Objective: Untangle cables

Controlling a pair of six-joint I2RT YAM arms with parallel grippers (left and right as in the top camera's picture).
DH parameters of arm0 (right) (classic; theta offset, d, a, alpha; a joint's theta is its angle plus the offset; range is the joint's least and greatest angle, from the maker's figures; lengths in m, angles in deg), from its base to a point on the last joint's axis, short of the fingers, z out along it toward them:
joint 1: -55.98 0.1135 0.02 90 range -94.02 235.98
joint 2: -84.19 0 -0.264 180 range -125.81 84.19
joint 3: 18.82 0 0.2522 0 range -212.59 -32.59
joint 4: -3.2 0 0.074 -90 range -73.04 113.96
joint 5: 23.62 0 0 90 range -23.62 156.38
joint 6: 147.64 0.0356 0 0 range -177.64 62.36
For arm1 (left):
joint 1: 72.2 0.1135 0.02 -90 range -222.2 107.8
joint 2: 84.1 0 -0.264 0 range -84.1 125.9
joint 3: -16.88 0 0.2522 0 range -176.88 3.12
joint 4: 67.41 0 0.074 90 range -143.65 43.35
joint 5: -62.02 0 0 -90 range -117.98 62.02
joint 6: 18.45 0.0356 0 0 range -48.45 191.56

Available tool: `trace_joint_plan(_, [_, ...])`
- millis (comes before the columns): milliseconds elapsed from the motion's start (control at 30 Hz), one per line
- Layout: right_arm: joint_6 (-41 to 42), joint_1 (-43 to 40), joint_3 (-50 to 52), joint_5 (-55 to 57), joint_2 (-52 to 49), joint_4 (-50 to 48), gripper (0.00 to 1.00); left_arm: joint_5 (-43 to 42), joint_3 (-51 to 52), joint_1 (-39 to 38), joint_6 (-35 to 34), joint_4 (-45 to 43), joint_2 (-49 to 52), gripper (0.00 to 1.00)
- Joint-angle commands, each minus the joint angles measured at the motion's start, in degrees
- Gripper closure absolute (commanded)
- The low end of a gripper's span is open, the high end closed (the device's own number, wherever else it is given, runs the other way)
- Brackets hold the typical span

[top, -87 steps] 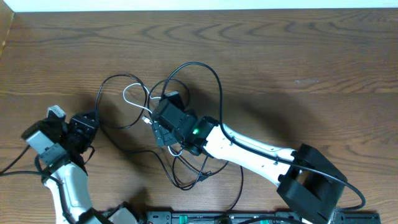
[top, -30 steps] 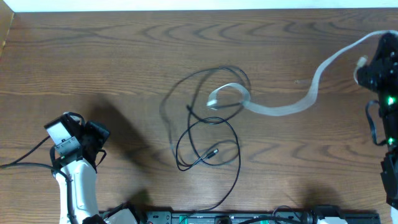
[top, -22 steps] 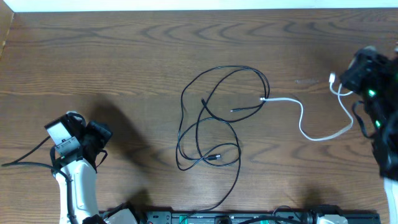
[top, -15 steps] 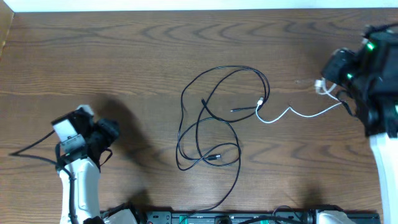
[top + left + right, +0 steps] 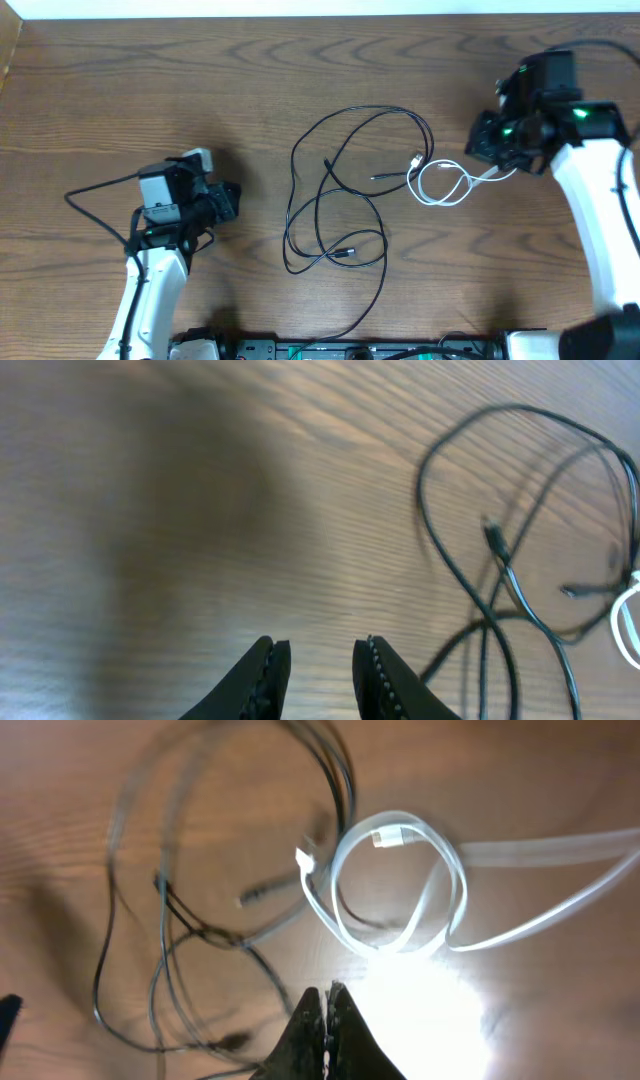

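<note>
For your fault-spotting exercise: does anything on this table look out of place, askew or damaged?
Nothing is damaged. The black cords lie in crossing loops in the middle, not yet separated. The white cord is curled in a small coil just right of them, one plug end close against the black loop.

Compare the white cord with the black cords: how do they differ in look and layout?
The white cord is pale; the black cords are dark. The white cord curls in one small coil; the black cords spread in wider, crossing loops. The white cord lies right of the black cords. Both are thin with small plug ends.
</note>
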Motion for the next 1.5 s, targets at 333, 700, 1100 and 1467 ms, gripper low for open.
trace_joint_plan(333, [36.09, 10.25, 14.36, 1.86, -8.02, -14.58, 0.13, -0.7, -0.61, -3.41, 1.7, -0.13, -0.59, 0.73])
trace_joint_plan(700, [43.78, 10.88, 23.47, 7.67, -8.02, -17.97, 0.11, -0.68, -0.61, -3.41, 4.46, 1.84, -0.57, 0.72])
trace_joint_plan(1100, [61.0, 11.43, 26.29, 13.14, -8.02, -15.37, 0.01, -0.68, -0.61, -3.41, 4.46, 2.01, -0.57, 0.72])
trace_joint_plan(1467, [61.09, 11.43, 28.22, 24.06, -8.02, -16.59, 0.01, -0.7, -0.61, -3.41, 4.63, 2.01, -0.57, 0.72])
